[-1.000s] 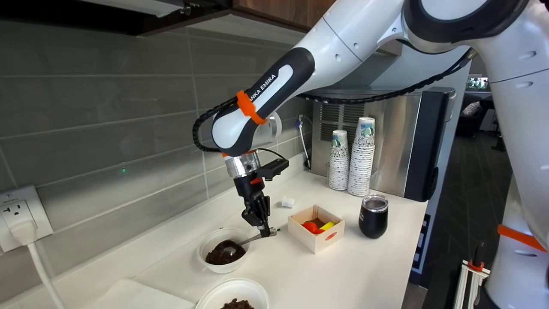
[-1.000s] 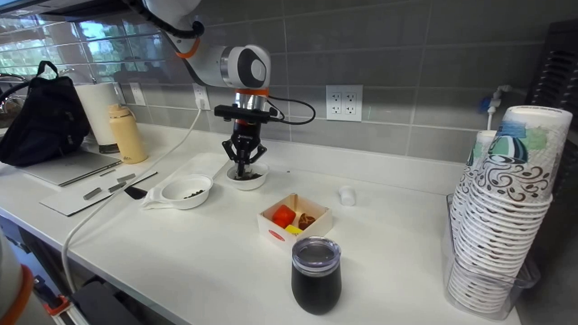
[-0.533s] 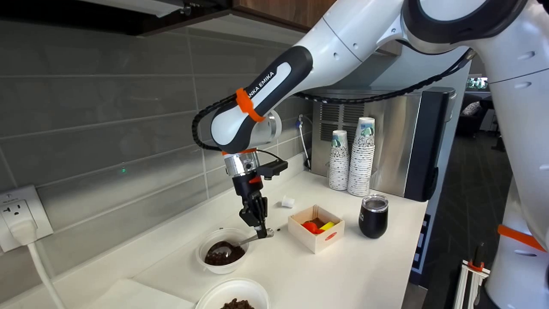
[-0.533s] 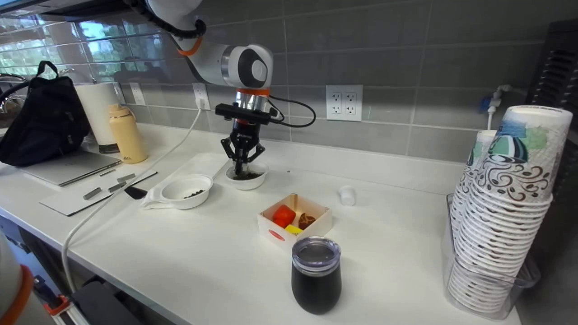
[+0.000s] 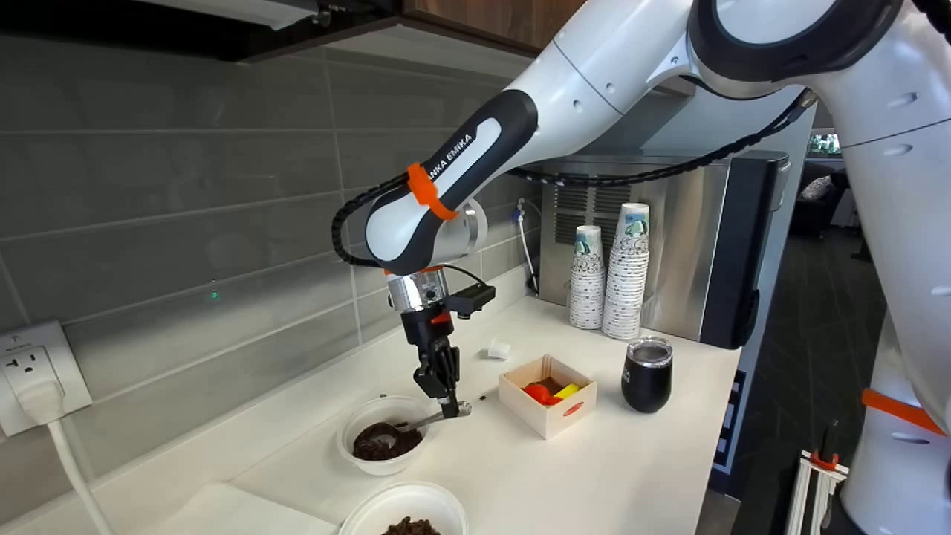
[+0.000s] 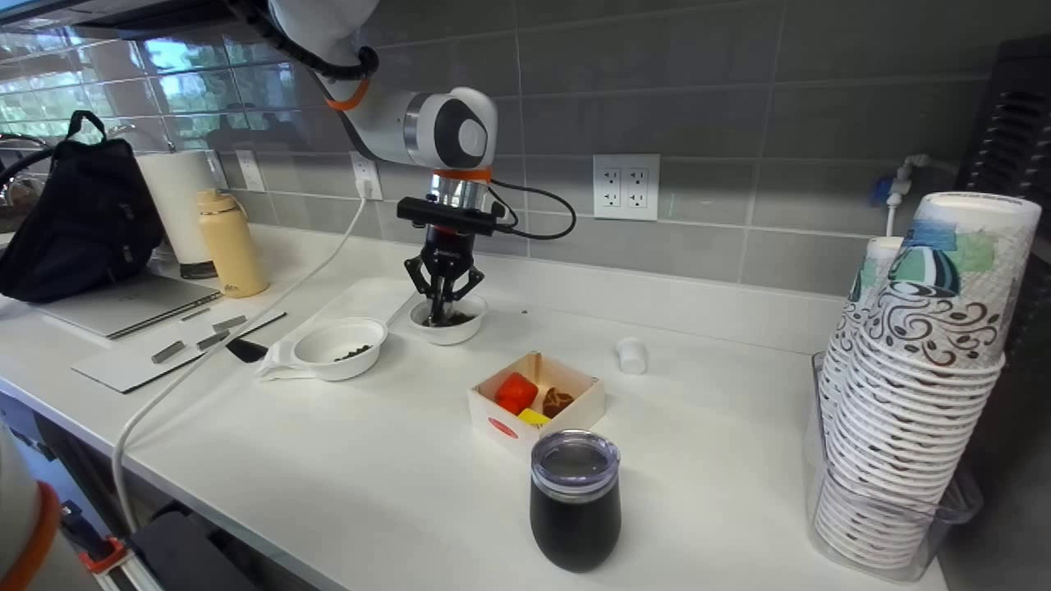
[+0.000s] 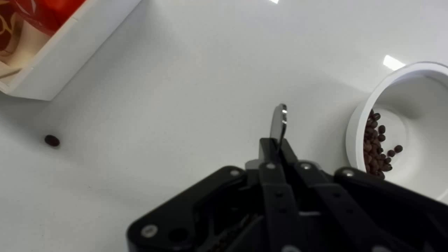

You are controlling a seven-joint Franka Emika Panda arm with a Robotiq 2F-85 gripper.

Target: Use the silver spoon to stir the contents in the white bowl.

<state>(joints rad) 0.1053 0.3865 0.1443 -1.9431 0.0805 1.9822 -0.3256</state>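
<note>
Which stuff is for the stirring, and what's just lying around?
For stirring:
silver spoon, held in the fingers
white bowl the spoon reaches into
brown bits in that bowl

Just lying around:
other bowl
pale square box
black tumbler
stacked paper cups
yellow bottle
dark bag

Now, in an exterior view, the spoon (image 5: pixel 425 421) is held in the pincer (image 5: pixel 450 411), its head set among beans (image 5: pixel 409 443) in the bowl (image 5: pixel 371 413), its handle carried across the rim to the right. A second bowl (image 5: pixel 438 505) is placed in front. Between handle end and box (image 5: pixel 524 407), a lone bean (image 5: pixel 483 397) is spotted on the tabletop (image 5: pixel 579 483). Right of the box, the tumbler (image 5: pixel 646 383) is met; behind it, cup stacks (image 5: pixel 625 290) are seen, backed by an appliance (image 5: pixel 687 253). And at far left, in an exterior view, a water bottle (image 6: pixel 234 250) is found right of the paper towel roll (image 6: pixel 176 205) and backpack (image 6: pixel 90 222).
</note>
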